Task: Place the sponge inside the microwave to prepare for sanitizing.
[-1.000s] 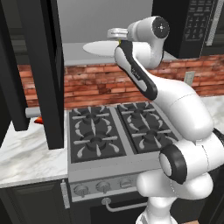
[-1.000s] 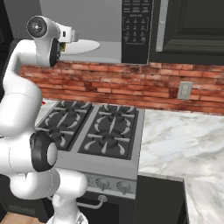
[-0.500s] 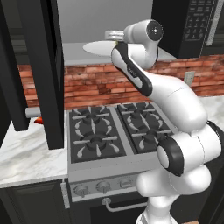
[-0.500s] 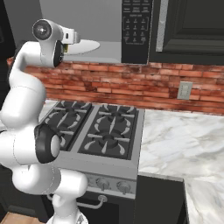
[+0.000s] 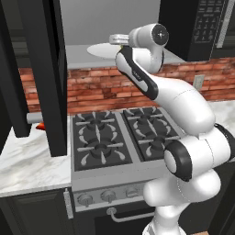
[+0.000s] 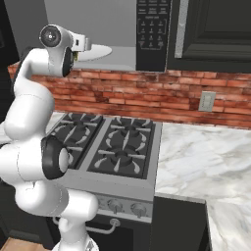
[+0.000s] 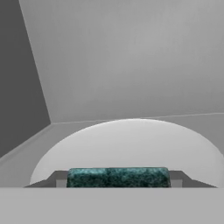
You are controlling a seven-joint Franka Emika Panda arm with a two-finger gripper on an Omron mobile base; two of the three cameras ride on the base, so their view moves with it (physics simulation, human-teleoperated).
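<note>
Grey microwave (image 7: 131,65) interior, hand (image 7: 118,178) pinching sponge (image 7: 118,177) over white plate (image 7: 127,144), walls well apart.

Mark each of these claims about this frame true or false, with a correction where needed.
1. The microwave door stands open. True.
2. The sponge lies on the stove. False: it sits between the claw's fingers, above the white plate.
3. The claw is inside the microwave cavity. True.
4. A pot sits on a burner. False: the burners are bare.
5. The microwave's button panel faces the stove side, beside the cavity. True.
</note>
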